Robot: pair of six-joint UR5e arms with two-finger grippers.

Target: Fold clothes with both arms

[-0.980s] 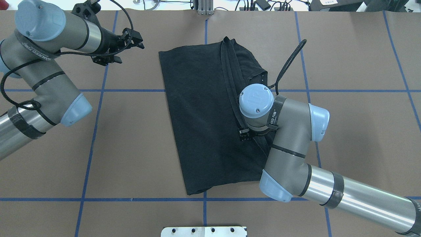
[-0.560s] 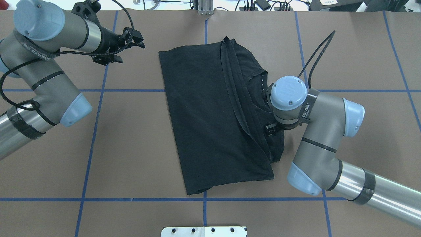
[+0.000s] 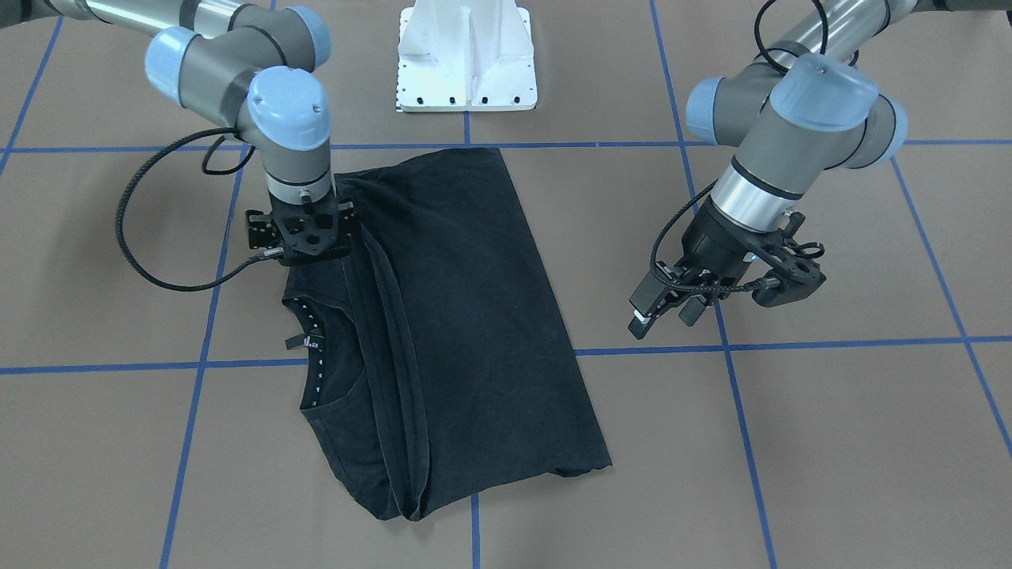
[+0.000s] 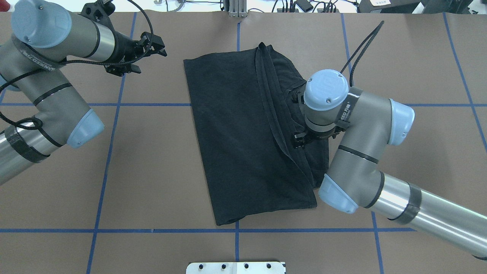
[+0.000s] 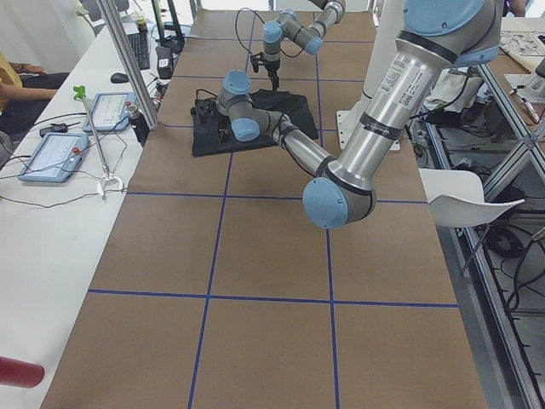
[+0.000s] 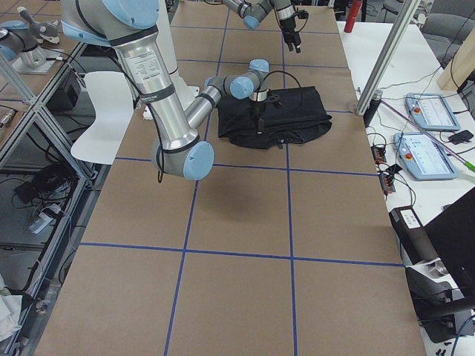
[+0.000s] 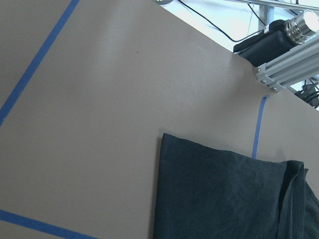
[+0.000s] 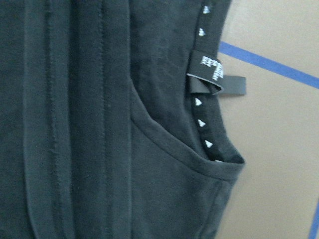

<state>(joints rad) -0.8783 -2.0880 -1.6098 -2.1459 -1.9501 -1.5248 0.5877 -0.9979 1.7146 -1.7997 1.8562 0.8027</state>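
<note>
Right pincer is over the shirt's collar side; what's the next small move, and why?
Probably move the right pincer inward and down onto the folded-over panel of the T-shirt and pinch it. That panel lies on the rest of the shirt, and the pincer hangs above its outer edge, while the left pincer is open over the table, away from the cloth.

Folded black T-shirt under right arm
</note>
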